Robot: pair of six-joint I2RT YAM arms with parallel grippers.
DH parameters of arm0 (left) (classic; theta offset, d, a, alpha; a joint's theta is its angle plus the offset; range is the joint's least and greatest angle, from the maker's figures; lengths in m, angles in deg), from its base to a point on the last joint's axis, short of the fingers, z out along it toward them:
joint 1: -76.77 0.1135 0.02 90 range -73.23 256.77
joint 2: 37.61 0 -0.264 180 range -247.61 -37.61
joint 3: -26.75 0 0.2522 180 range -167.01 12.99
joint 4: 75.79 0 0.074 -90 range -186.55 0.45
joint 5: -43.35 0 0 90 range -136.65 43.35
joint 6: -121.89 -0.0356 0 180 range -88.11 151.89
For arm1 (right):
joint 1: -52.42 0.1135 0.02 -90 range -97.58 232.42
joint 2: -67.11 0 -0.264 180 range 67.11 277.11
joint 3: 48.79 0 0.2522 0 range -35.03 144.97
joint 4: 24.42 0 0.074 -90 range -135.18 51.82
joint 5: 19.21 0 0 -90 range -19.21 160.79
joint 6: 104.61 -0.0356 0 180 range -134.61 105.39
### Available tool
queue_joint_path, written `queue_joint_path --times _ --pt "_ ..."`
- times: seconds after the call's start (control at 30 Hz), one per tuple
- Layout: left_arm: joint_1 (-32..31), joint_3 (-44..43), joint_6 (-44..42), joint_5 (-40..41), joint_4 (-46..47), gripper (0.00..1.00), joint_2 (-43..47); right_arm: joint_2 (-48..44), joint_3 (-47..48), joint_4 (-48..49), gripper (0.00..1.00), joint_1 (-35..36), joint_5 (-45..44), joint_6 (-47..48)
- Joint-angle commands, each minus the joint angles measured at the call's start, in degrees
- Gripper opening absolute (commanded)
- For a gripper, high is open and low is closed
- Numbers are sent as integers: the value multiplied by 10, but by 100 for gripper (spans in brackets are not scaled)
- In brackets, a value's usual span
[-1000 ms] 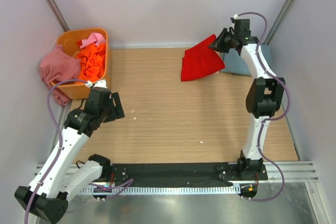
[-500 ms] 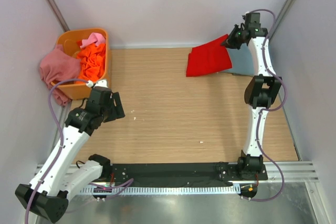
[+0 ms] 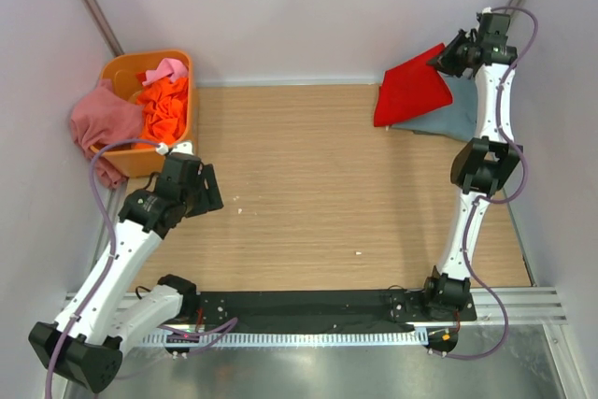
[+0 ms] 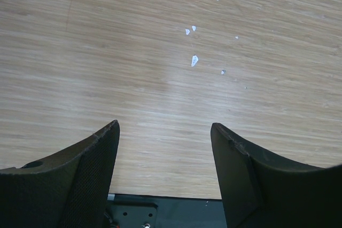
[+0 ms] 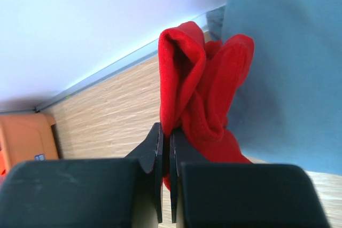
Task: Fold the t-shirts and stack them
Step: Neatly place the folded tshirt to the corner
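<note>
Bright, even light, soft shadows, faint glare on the table [image 4: 171,73].

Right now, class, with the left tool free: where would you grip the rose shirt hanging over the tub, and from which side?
Probably the bunched mound of the rose shirt lying over the left rim of the orange tub. It sits high and loose there, so come down from above with the open left tool, fingers straddling a fold.
</note>
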State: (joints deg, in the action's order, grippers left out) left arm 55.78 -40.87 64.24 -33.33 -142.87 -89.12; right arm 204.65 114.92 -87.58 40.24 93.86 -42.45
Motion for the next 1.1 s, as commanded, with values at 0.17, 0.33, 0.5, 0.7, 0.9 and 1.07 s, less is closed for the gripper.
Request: queue_joint_path --times 0.17,0.33,0.5,0.7,0.9,1.07 --pt "-3 1 -6 6 24 70 -8 -32 48 75 1 -18 60 -63" --pt "-3 0 -6 5 23 70 -13 -39 41 77 1 -33 64 -60" --pt "-3 0 -5 8 22 70 -18 -28 30 73 1 -58 86 -59" --pt "-3 1 -5 8 22 70 -21 -19 1 70 1 -97 109 -54" --pt "-3 0 -5 9 22 70 -23 25 -33 81 12 -134 99 -39" --pt "-3 -1 -4 11 20 70 -23 64 -47 50 53 -151 29 -6"
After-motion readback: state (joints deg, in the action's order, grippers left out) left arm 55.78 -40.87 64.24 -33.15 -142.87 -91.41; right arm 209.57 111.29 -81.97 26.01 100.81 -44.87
